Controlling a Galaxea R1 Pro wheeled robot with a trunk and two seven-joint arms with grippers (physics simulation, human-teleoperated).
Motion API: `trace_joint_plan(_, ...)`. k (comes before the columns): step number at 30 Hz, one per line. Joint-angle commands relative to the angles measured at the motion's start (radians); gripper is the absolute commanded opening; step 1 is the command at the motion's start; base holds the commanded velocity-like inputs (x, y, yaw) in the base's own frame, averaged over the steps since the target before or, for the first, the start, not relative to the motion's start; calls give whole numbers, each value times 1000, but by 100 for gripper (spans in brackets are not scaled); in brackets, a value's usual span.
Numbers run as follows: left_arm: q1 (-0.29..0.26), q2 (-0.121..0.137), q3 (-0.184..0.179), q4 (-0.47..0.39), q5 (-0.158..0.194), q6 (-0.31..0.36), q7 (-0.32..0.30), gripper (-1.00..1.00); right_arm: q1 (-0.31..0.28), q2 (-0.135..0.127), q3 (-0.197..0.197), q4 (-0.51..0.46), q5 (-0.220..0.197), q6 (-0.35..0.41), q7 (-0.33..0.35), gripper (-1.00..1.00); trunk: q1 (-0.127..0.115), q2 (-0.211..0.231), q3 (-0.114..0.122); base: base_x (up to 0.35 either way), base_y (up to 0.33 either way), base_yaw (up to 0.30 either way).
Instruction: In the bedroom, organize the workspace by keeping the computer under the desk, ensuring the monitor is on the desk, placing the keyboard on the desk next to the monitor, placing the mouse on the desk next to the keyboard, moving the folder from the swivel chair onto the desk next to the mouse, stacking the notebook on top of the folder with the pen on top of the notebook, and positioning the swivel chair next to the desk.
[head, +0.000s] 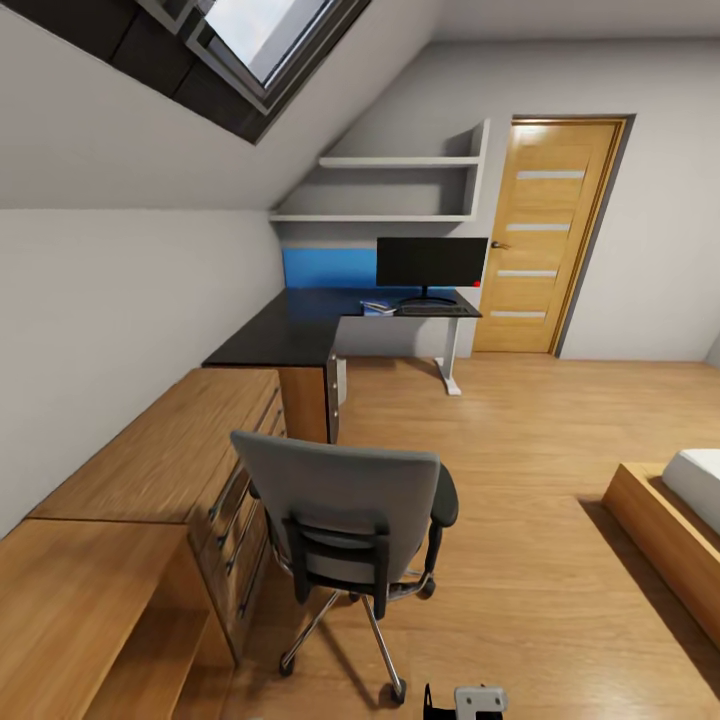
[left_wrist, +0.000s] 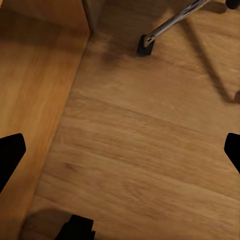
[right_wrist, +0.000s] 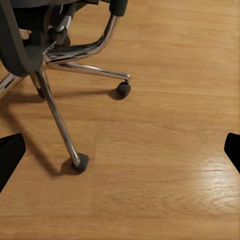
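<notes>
Head view: swivel chair (head: 345, 520) stands on the wood floor (head: 520, 500) in the near middle, its grey back toward the camera, seat facing the far end of the room. It is just beside the light wooden dresser (head: 170, 460) and well apart from the table (head: 300, 325).

Table: glossy black L-shape in the far corner, long arm running along the sloped wall, short arm toward the door (head: 545, 235). Monitor (head: 432, 263) upright on the short arm, screen facing the room, long axis parallel to the back wall. Keyboard (head: 432, 310) lies flat just before the monitor base, long axis parallel to the screen. A small blue item sits beside the keyboard; cannot tell what it is.

Left hand (left_wrist: 120, 150): fingers (left_wrist: 11, 155) spread wide, nothing between them, over bare floor; a chair caster (left_wrist: 145, 45) lies ahead.

Right hand (right_wrist: 120, 150): fingertips (right_wrist: 10, 155) apart, holding nothing; chrome star base (right_wrist: 60, 115) ahead and to one side, not touching.

Bed (head: 680, 520) corner at right.
</notes>
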Motion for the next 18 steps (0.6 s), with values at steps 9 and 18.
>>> trace_joint_plan(9,-1,-1,5,1,-6,-3,0,100,-1,0,9,1,-8,-3,-5,100,35,-64,-29,0,0,0)
trace_joint_plan(18,-1,-2,5,1,-5,-4,-1,100,-1,-1,9,1,-8,-3,-5,100,69,-127,-57,0,5,0)
